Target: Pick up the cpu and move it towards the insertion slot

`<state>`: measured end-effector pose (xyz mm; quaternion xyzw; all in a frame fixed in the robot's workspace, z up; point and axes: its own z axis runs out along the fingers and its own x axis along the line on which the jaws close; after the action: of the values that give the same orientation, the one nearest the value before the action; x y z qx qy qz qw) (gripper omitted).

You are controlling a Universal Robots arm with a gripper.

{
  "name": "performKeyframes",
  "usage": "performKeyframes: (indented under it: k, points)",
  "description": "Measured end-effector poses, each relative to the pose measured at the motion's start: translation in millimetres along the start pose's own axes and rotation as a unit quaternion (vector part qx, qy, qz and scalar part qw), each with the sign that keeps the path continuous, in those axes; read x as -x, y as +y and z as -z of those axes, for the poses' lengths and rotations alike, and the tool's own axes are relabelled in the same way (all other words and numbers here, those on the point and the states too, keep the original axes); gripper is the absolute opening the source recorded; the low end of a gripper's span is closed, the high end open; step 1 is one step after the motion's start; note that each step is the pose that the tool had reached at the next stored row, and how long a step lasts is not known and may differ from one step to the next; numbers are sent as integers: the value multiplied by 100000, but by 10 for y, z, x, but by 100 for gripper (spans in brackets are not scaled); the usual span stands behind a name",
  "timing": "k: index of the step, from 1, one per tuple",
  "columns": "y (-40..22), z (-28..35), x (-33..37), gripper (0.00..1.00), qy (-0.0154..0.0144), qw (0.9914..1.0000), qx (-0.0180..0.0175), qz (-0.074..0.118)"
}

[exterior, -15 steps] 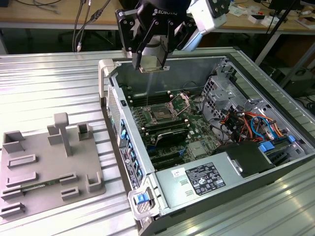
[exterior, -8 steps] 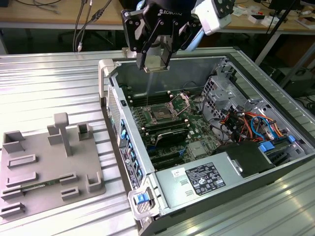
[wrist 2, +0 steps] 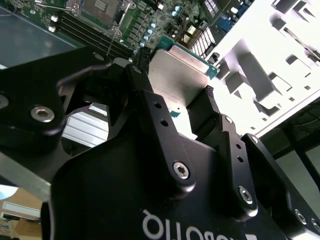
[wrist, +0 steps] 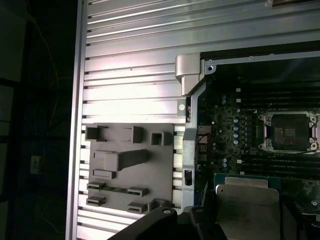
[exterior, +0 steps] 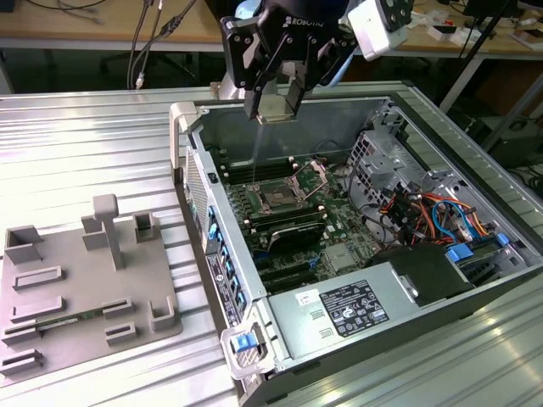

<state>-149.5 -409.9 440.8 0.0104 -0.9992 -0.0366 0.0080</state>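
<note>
Carrying step under way: black 2-finger gripper (exterior: 277,106) pinching the small flat square cpu with the pale silvery metal face (exterior: 277,108), held high over the open grey metal computer case (exterior: 441,292). Same chip clamped at its edges between the black fingers (wrist 2: 212,102) in the second wrist view, green board rim showing. Below, on the green circuit board, the square dark insertion slot with its silver frame (exterior: 278,197), hinged clamp plate (exterior: 312,175) lifted open. Pickup done, chip well above the socket, not yet over it by my reading. Grey plastic tray with raised blocks (exterior: 81,292) left on the ribbed metal surface (exterior: 85,144). Next move calling for careful squaring of chip to socket during descent.
</note>
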Motion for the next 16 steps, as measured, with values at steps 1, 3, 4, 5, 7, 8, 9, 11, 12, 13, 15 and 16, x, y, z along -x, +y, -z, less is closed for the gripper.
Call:
performKeyframes:
  k: [1,3,4,5,7,8,9,11,12,13,15,16]
  points:
    - [0,0,12,55,-5,100000,0,0]
    - [0,0,27,55,-2,100000,-2,0]
    - [-1,0,40,55,-4,100000,3,-2]
    - [-1,0,57,55,-6,100000,3,-3]
    - [-2,1,94,55,-5,100000,3,-2]
    - [-2,2,119,55,-1,100000,1,-2]
    - [-3,2,141,55,-6,100000,3,1]
    - [-3,3,165,55,-1,100000,-1,0]
    - [-3,3,183,55,0,100000,0,1]
    - [-4,3,201,55,-3,100000,-1,-1]
    - [-4,3,226,55,-4,100000,1,-2]
    - [-4,4,244,55,-4,100000,0,1]
